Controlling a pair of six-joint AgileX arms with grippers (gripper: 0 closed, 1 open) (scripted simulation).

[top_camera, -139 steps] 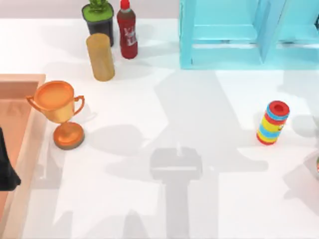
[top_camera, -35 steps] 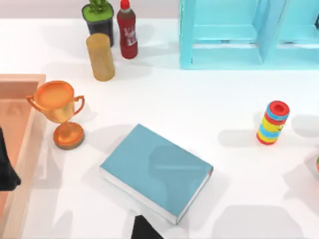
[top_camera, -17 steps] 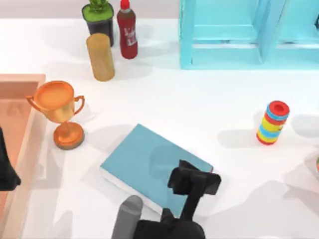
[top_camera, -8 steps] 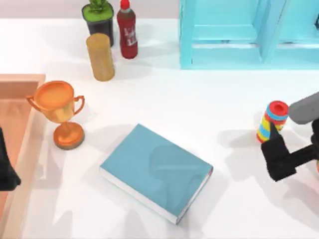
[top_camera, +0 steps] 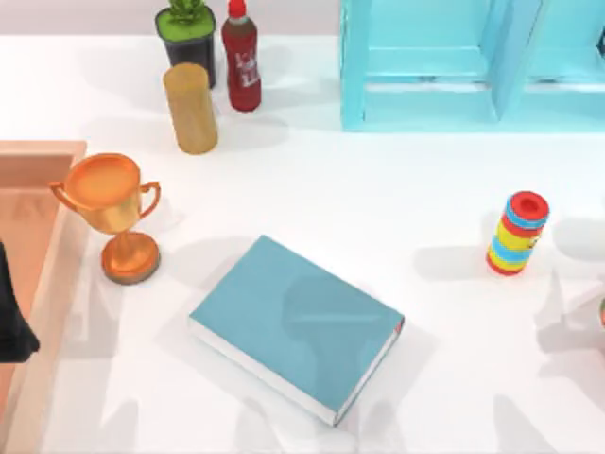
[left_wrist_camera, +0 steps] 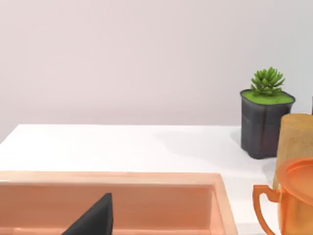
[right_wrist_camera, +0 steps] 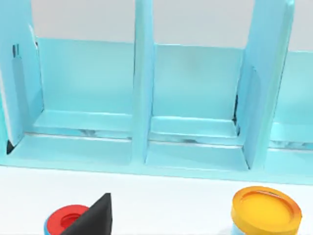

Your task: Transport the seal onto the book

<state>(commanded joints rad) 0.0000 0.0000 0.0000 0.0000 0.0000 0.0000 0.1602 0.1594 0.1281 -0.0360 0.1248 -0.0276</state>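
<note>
The book (top_camera: 293,322) lies flat in the middle of the table, teal cover up and turned at an angle, with white page edges along its near side and a small red mark at its right corner. The seal is out of view. A dark part of my left arm (top_camera: 11,326) sits at the table's left edge over the wooden tray. In the left wrist view a dark tip of my left gripper (left_wrist_camera: 93,219) hangs above that tray. A dark tip of my right gripper (right_wrist_camera: 93,216) faces the shelf unit in the right wrist view.
An orange-gold trophy (top_camera: 113,213) stands left of the book beside the wooden tray (top_camera: 43,156). A tan cylinder (top_camera: 190,107), red bottle (top_camera: 240,57) and potted plant (top_camera: 186,33) stand at the back left. The light-blue shelf (top_camera: 425,66) is at the back right, and the striped ring stack (top_camera: 517,233) at the right.
A dark arm stood over the book's near corner a second ago and beside the ring stack half a second ago; it has now left the top view. The book was put on the table earlier and has not moved since.
</note>
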